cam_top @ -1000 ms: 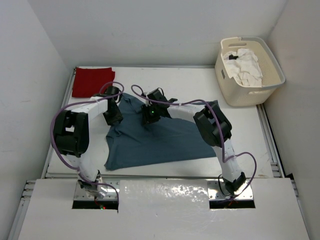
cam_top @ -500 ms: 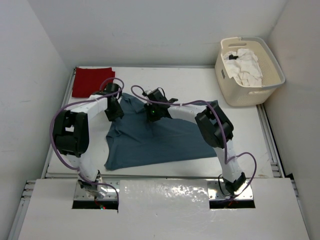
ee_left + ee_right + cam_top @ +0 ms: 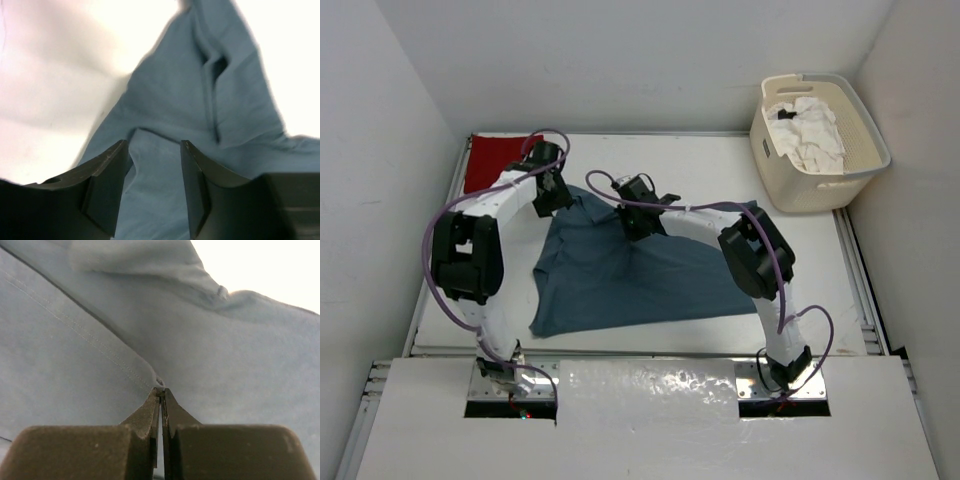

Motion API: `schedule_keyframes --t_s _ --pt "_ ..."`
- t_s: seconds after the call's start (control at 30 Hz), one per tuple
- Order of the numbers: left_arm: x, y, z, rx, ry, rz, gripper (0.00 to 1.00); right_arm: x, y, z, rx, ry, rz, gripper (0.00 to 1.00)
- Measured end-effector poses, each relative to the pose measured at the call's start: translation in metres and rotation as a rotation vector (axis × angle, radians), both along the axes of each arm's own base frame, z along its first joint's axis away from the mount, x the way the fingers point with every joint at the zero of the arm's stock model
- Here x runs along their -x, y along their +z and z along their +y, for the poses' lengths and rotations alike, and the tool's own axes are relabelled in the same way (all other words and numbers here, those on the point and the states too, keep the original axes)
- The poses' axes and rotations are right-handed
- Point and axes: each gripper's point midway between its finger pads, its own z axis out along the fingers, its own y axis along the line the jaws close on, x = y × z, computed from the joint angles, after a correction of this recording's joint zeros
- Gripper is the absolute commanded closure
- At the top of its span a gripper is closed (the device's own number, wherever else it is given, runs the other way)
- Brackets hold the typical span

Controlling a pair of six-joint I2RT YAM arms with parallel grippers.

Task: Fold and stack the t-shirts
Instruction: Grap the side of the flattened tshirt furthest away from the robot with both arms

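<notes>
The blue-grey t-shirt (image 3: 630, 275) lies spread on the table (image 3: 720, 160). The right claw (image 3: 161, 390) is pressed together, pinching a fold of it. The left claw (image 3: 153, 146) hangs spread over its far left corner.

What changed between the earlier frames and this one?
The right fingers moved farther out and closed on a fold of the blue shirt. The left fingers also moved farther out, toward the red shirt, and stand open over the blue shirt's edge. The red shirt, basket and white shirt stayed put.
</notes>
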Motion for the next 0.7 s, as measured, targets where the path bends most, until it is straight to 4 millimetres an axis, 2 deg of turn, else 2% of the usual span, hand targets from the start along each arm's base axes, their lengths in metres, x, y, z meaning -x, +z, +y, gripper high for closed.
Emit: schedule_keyframes --t_s 0.13,0.17,0.2,0.23,0.27,0.3,0.33,0.43,0.53,0.7 --pt "-0.028 0.01 -0.004 0.002 -0.009 -0.043 0.48 0.001 -0.001 -0.008 0.043 -0.014 0.007 0.86" --pt "-0.034 0.011 -0.005 0.003 -0.01 -0.051 0.48 -0.001 0.001 -0.008 0.044 -0.017 0.001 0.59" --pt "-0.04 0.011 -0.005 0.002 -0.013 -0.054 0.48 -0.003 0.003 -0.007 0.041 -0.021 -0.005 0.45" --pt "-0.048 0.01 -0.006 0.001 -0.016 -0.056 0.48 -0.004 0.005 -0.007 0.046 -0.018 -0.013 0.35" --pt "-0.055 0.009 -0.007 0.0 -0.018 -0.059 0.48 -0.006 0.006 -0.007 0.047 -0.02 -0.019 0.17" --pt "-0.061 0.006 -0.008 -0.002 -0.021 -0.061 0.48 -0.008 0.008 -0.008 0.052 -0.021 -0.027 0.06" --pt "-0.066 0.002 -0.008 -0.003 -0.023 -0.059 0.48 -0.01 0.009 -0.01 0.061 -0.021 -0.036 0.01" --pt "-0.079 -0.01 -0.009 -0.008 -0.027 -0.046 0.48 -0.012 0.016 -0.017 0.078 -0.026 -0.048 0.01" --pt "-0.094 -0.019 -0.009 -0.019 -0.03 -0.047 0.47 -0.021 0.038 -0.027 0.055 -0.054 -0.08 0.01" --pt "-0.122 -0.025 -0.003 -0.059 -0.021 -0.072 0.47 -0.036 0.082 -0.076 0.009 -0.154 -0.142 0.01"
